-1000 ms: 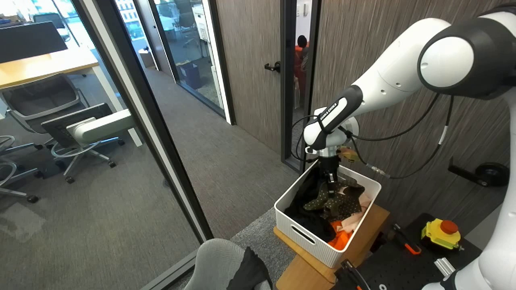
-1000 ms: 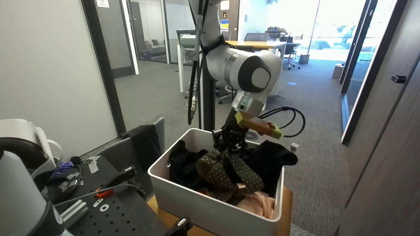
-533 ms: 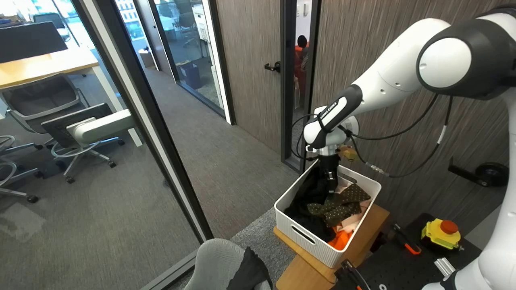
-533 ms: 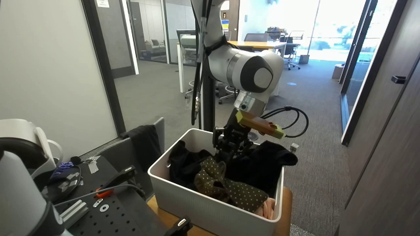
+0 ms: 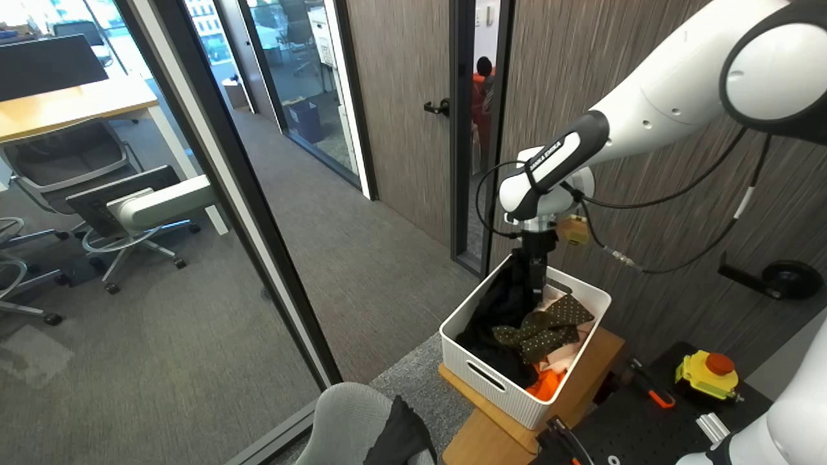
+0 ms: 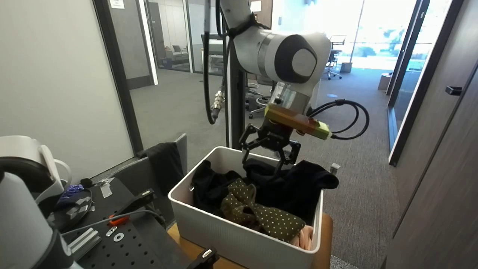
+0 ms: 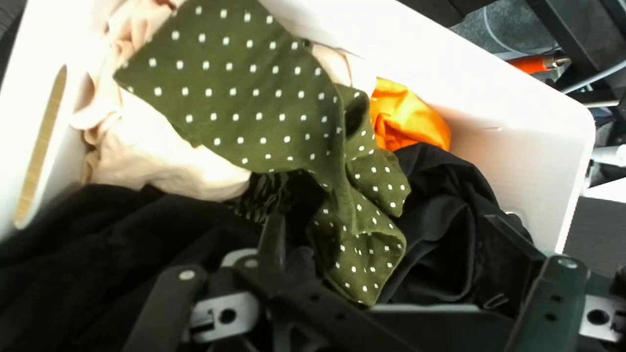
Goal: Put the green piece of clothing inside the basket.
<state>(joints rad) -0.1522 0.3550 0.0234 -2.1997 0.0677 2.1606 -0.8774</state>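
Lying loose below the claw (image 6: 261, 166), green cloth (image 6: 281, 221)

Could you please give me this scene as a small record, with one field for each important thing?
container: white basket, on a wooden surface
target: green garment with white dots, crumpled inside the basket
other contents: black clothing, pale pink cloth, orange cloth
grasp: end effector open, over the basket, not holding the green garment
task status: appears complete
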